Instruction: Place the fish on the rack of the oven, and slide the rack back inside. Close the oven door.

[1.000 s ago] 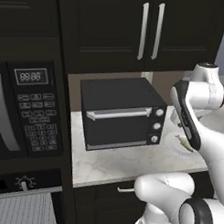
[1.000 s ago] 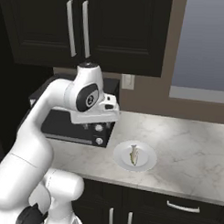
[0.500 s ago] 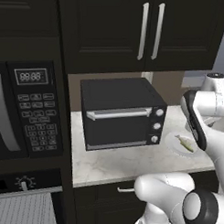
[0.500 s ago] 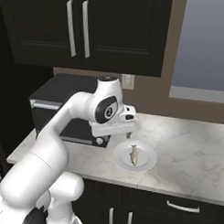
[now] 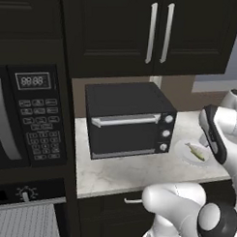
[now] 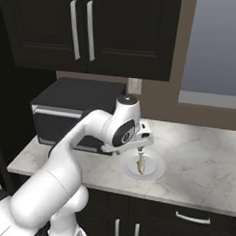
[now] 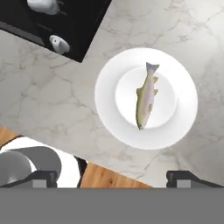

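Fish (image 7: 146, 101): smooth, faintly sheened skin, pale silver-green with a pinkish flank. Plate (image 7: 112, 87): glossy white, ceramic-looking, smooth throughout. Countertop (image 7: 52, 100): polished pale marble with grey veining. Countertop oven (image 5: 127, 118): matt black casing, brushed-metal bar handle and silvery knobs. Upper cabinets (image 6: 104, 28): dark wood-look fronts, satin finish, with bright metal bar handles. Rack (image 5: 20, 226): thin pale silver wire, metallic. Floor (image 7: 105, 177): warm wood-toned boards. Microwave (image 5: 36, 115): matt black panel with a plastic-looking keypad.
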Controlling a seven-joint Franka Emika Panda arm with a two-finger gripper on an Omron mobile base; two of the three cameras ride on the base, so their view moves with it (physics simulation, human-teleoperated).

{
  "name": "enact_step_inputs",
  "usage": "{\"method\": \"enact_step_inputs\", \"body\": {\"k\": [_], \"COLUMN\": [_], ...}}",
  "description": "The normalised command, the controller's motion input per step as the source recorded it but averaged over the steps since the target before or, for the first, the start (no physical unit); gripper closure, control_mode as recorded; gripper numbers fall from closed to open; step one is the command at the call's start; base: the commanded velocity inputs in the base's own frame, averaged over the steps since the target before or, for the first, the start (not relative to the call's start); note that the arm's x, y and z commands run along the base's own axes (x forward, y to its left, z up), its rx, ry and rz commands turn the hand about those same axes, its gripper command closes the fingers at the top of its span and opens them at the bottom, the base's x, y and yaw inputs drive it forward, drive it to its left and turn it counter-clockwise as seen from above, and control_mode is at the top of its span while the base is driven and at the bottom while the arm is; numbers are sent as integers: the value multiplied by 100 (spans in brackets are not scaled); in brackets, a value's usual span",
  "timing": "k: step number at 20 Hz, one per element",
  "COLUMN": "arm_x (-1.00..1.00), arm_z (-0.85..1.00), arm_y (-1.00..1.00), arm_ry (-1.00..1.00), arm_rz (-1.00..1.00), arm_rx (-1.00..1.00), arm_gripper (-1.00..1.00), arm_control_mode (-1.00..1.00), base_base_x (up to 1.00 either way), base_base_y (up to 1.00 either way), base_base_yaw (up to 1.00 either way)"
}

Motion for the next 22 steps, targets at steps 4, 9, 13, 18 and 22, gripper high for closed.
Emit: {"method": "enact_step_inputs", "body": {"k": [4,9,13,18,22], "arm_x": [48,57,43,30,28], "arm_z": [-23,-34,-53,-53,-40], "arm_y": [-28,-14,-6,-8,-29], "arm_ry": [0,0,0,0,0], "arm_rz": [5,6,8,7,3], "arm_rx": [2,0,0,0,0], "arm_gripper": [-100,-100,-100,-100,-100], "arm_control_mode": [-100,-100,-100,-100,-100], "base_base_x": [0,0,0,0,0], "base_base_y": [0,0,0,0,0], "base_base_yaw": [0,0,0,0,0]}}
